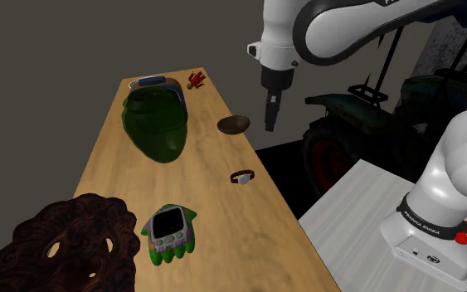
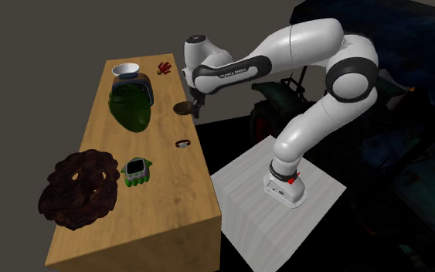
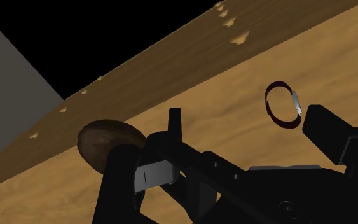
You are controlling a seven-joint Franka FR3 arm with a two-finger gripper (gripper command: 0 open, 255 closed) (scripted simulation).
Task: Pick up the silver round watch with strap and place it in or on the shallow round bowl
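So, watch [image 1: 241, 177]: small silver face on a dark red strap loop, lying on the table near its edge, apart from the bowl.
Bowl [image 1: 233, 124]: brown, shallow, round, with a dull sheen.
Table [image 1: 124, 191]: pale wood grain.
Gripper [image 1: 270, 114]: black fingers apart, nothing between them, hanging just beside the bowl.
Around: glossy dark green shell [image 1: 157, 124]; green handheld game [image 1: 171, 231]; knobbly brown mask [image 1: 65, 245].

Garage-like room of a house. A dark green vehicle [image 1: 422, 87] with handlebars and a large tyre with a red hub [image 1: 328, 156] stands beyond the long edge of a plain wooden table [image 1: 215, 216], under dim light and bare grey walls [image 1: 49, 50]. Household clutter, such as a green toy handheld game [image 1: 170, 232], lies near the table's end.
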